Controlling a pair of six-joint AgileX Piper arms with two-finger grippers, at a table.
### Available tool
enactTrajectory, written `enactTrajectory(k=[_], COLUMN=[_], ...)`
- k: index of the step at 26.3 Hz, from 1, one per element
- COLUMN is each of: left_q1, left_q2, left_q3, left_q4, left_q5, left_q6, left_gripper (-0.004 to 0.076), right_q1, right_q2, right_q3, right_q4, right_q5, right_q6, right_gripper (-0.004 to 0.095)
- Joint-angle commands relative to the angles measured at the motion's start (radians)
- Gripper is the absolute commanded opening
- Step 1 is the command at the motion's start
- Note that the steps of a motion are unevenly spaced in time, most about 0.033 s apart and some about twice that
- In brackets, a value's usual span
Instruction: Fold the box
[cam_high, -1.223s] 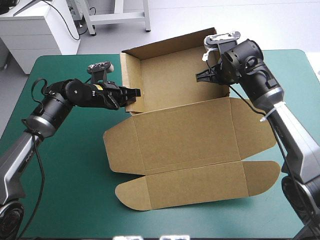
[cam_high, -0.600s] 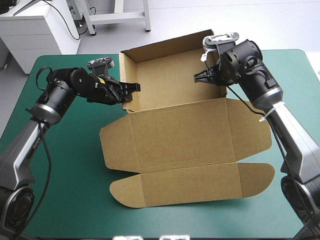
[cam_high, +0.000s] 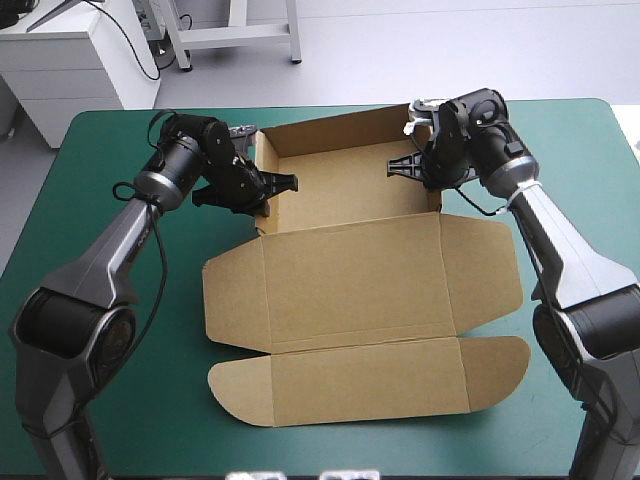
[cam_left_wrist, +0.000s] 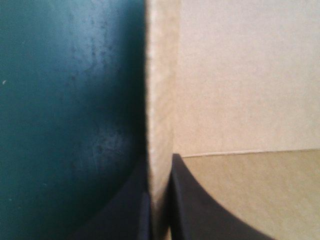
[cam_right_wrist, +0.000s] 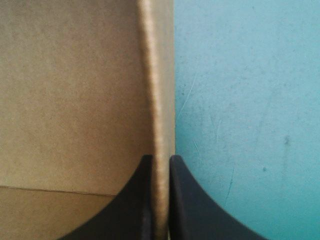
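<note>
Toward the table's (cam_high: 120, 330) far edge we hold the brown box (cam_high: 350, 190) by its tray, long axis spanning both arms: left gripper (cam_high: 272, 188) clamped on the left wall (cam_left_wrist: 161, 125), right gripper (cam_high: 408, 166) on the right. Wrist views show each wall edge-on between fingers (cam_left_wrist: 200, 210); only the high view shows the lid (cam_high: 350, 280) lying flat nearward.

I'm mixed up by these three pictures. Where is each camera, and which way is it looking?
High view: above and behind the robot, facing forward and down at the teal-green cover and the box; both arms show.
Left wrist view: above the left wrist, looking along the left gripper; its black jaws pinch the left wall.
Right wrist view: above the right wrist, along the right gripper; jaws pinch the right wall.
Shared: both wrist views see board beside teal-green cover.
</note>
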Motion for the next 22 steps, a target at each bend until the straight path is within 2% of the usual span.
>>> enactTrajectory(k=[1,8,15,19,22], left_q1=[0.001,0.001,0.001,0.001,0.0], left_q2=[-0.003,0.055,0.071,0.071,0.071], left_q3=[-0.027,-0.029,-0.029,-0.029,-0.034], left_q4=[0.028,0.029,0.018,0.038,0.057], left_q5=[0.068,0.065,0.074,0.074,0.074], left_q6=[-0.015,-0.015,-0.012,-0.011,-0.011], left_gripper=[-0.0008,-0.0008,-0.0008,-0.0008,-0.0008], right_q1=[-0.02,-0.02,-0.02,-0.02,-0.02], right_q2=[-0.028,0.018,0.034,0.034,0.034], right_q3=[0.015,0.124,0.126,0.126,0.126], right_q4=[-0.032,-0.061,-0.067,-0.121,-0.09], right_q5=[0.008,0.008,0.002,-0.019,-0.015], right_q6=[0.011,0.009,0.022,0.05,0.063], right_gripper=[-0.002,-0.002,-0.002,-0.002,-0.002])
